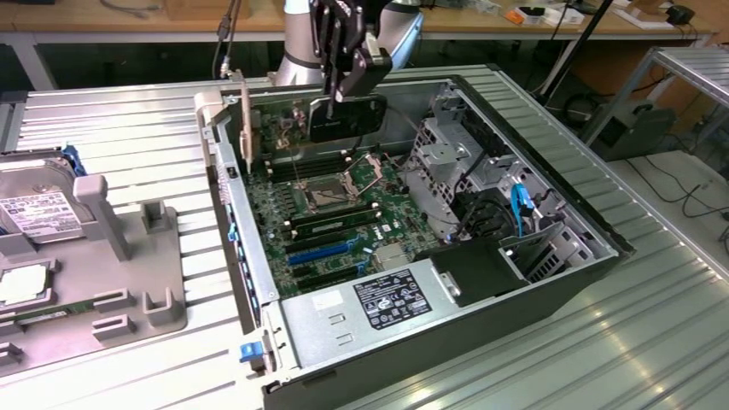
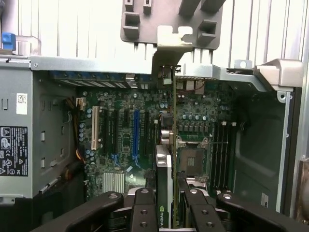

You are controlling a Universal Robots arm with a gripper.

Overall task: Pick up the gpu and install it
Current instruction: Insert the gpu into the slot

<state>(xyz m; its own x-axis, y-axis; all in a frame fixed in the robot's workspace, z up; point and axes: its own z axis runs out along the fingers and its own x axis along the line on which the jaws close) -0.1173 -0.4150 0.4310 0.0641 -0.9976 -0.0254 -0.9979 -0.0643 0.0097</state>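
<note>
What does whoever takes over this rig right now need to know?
Claw: shut on the gpu, card held on edge.
Position: over the open PC case, above the motherboard.
Done: gpu picked up and brought over the board.
Left: the card does not look seated in a slot yet.
</note>
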